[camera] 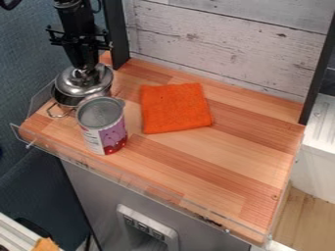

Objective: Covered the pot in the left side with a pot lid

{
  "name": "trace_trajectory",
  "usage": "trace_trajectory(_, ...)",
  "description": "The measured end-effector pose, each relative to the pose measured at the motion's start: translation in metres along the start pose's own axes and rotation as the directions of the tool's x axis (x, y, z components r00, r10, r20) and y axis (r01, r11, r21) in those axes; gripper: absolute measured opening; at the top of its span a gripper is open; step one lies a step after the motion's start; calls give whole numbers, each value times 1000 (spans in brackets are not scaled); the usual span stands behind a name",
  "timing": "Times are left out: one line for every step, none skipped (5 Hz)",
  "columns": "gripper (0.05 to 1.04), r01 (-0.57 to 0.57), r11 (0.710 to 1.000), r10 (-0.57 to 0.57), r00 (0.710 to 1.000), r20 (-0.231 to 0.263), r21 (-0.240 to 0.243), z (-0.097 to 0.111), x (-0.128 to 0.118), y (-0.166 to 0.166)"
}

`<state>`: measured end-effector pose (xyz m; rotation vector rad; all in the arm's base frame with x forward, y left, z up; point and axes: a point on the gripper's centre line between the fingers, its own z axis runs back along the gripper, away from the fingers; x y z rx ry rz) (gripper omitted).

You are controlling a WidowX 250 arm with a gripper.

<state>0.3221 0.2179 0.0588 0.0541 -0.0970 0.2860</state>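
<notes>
Camera view, edge: low transparent rail (140,186) before the silver metal pot (65,103).
Counter: striped wood (216,157) stretching right of the pot.
Pot: partly covered by a silver domed lid (83,86), off-centre.
Black gripper (83,67): above the pot, seemingly closed on the lid.
Can: purple-and-white, cylindrical (103,130), upright, close before the pot.
Cloth: orange, square (173,108), right of the pot.

The gripper (84,70) is at 1 lid (83,87) over 1 pot (63,100).
</notes>
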Motion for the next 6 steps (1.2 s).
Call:
trace_trajectory(265,-28,999,29,999,-41,23,-9,-8,11)
trace_trajectory(265,-15,1000,16,999,-49,25,-12,-7,10)
trace_trajectory(327,-1,1000,1,999,-53,-2,-14,-9,4)
trace_trajectory(622,49,999,-49,998,-37,-9,-6,-12,-12)
trace_trajectory(916,113,993,-114,992,55,29,28,-6,-22)
trace_trajectory(1014,161,986,-162,986,33,38,32,-9,-21)
